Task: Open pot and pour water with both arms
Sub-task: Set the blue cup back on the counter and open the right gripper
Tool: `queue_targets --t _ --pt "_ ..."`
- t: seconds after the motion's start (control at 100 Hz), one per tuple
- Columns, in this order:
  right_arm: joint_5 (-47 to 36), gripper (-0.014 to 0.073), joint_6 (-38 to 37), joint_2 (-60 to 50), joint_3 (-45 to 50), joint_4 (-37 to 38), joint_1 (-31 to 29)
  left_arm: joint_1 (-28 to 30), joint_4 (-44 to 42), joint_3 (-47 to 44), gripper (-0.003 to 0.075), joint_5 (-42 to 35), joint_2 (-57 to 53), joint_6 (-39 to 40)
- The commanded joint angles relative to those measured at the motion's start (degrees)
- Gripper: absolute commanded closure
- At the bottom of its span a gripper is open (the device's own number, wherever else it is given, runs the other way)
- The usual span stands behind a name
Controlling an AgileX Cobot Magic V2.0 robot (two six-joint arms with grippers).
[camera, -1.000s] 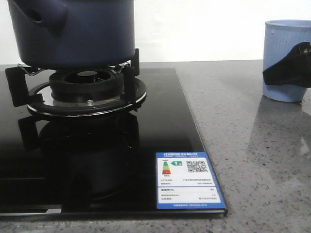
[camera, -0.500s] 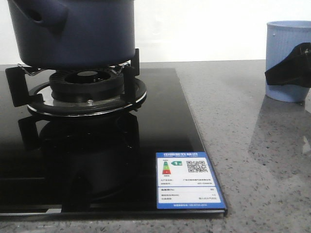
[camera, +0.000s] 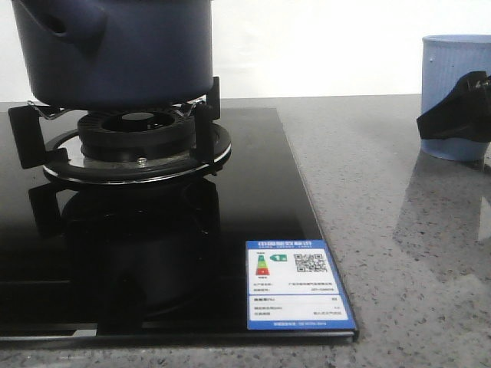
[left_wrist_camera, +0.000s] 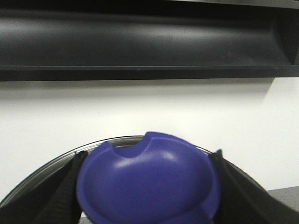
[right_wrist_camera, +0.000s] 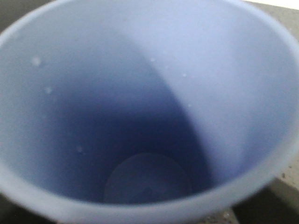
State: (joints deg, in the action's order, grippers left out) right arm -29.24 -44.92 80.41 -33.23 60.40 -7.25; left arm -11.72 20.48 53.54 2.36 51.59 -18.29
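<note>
The dark navy pot (camera: 115,46) sits on the gas burner at the far left, its stubby hollow handle (camera: 65,23) facing me; its top is cut off by the frame. My left gripper (left_wrist_camera: 148,186) is shut on the blue lid knob (left_wrist_camera: 149,163), black fingers (left_wrist_camera: 60,196) on either side, with the glass lid's metal rim (left_wrist_camera: 51,163) behind it. My right gripper (camera: 460,115) is shut on the pale blue cup (camera: 449,61) at the right edge. The cup's inside (right_wrist_camera: 140,116) fills the right wrist view and hides the fingers.
The burner ring and pot supports (camera: 138,142) stand on a black glass hob (camera: 253,207) with a blue-edged label (camera: 295,284) at its near right corner. A grey speckled countertop (camera: 399,253) lies to the right. A black range hood (left_wrist_camera: 140,42) hangs against the white wall.
The cup and my right gripper have shifted slightly to the right. The pot has not visibly moved.
</note>
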Motion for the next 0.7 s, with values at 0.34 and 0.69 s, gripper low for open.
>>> queue_targets --t 0.34,0.69 --pt "0.4 -0.0076 -19.93 -6.76 0.25 15.94 -0.35 0.08 0.07 2.31 0.0318 -6.06 -1.05 -0.04" --pt "4.54 -0.0076 -26.11 -19.9 5.03 19.26 -0.35 -0.2 0.18 2.31 0.0318 -6.06 -1.05 -0.04"
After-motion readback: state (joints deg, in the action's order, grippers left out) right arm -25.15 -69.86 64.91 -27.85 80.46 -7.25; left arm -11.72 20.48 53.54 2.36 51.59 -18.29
